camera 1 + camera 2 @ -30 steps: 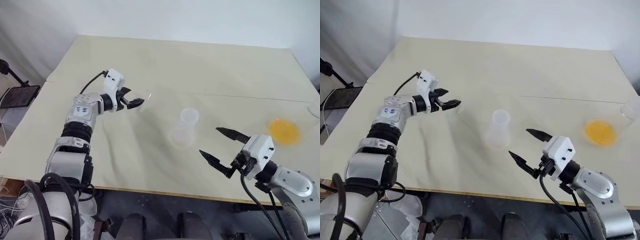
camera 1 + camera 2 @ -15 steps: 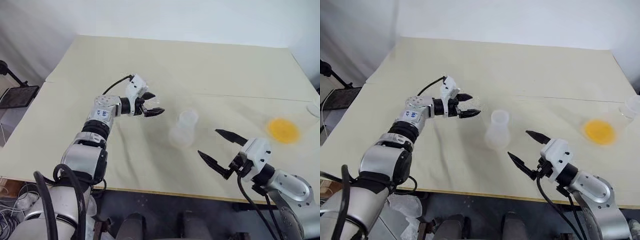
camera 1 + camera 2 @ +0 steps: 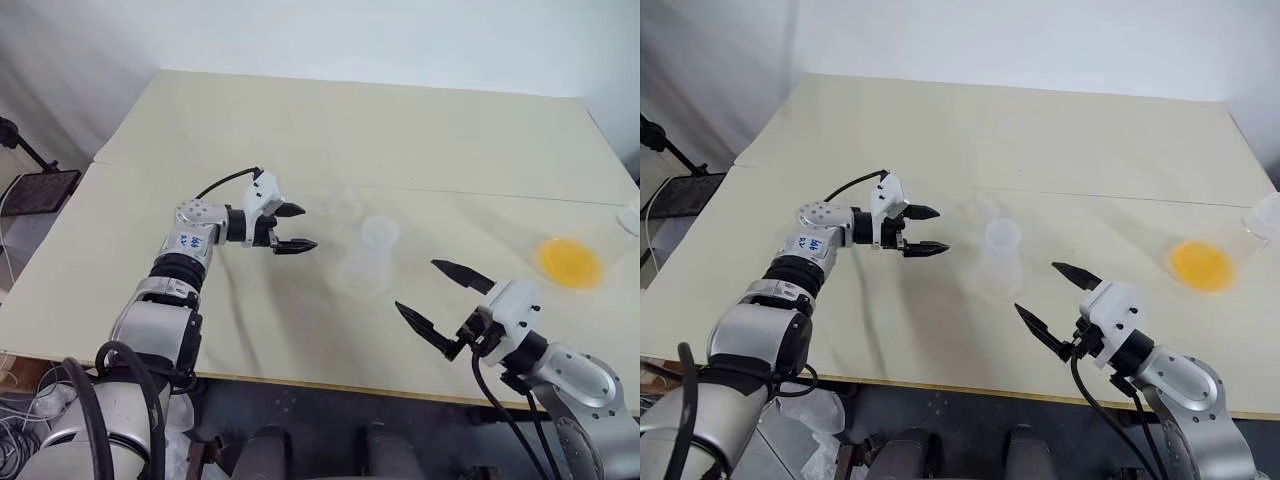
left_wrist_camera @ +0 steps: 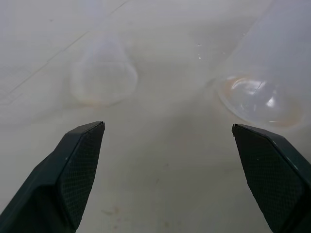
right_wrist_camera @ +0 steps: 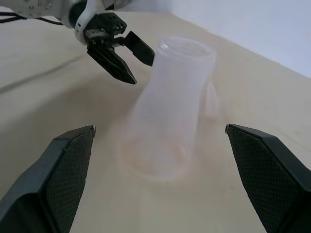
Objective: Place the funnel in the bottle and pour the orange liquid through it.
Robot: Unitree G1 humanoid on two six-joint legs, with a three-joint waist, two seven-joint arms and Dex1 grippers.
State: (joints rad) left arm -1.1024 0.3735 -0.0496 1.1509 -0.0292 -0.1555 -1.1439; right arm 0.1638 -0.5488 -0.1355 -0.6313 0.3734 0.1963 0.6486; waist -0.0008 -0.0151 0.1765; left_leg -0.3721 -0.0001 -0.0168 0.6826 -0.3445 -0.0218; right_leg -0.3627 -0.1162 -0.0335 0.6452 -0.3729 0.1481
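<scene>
- Left gripper (image 3: 293,227): fingers spread wide, nothing between them; held just above the table (image 3: 420,140), tips aimed toward the bottle
- Small blue label on the left forearm (image 3: 185,242); characters too small to read
- Funnel (image 4: 103,74): lies on its side on the table, just ahead of the left gripper's tips and clear of them, wide mouth facing the gripper, stem pointing away. The left wrist view shows its cone plainly; in the head views it is only a faint clear shape (image 3: 979,209) beside the bottle's far left side
- Bottle (image 3: 367,255): stands upright on the table between the two grippers, ahead and to the right of the left gripper's tips, not touched by either. The left wrist view shows just its wide base (image 4: 260,97); the right wrist view shows it whole, from rimmed neck to base (image 5: 171,104), with the left gripper (image 5: 127,60) open beyond it on its left
- Right gripper (image 3: 447,305): fingers fully apart, empty; held low near the table's front edge, short of the bottle and on its right, pointing at it
- Orange liquid (image 3: 569,262): shallow pool inside a clear container far to the right of the right gripper, well apart from the bottle; seen in both head views
- The upper part of that same container shows at the right edge of the table, just beyond the orange liquid; its form is hard to make out
</scene>
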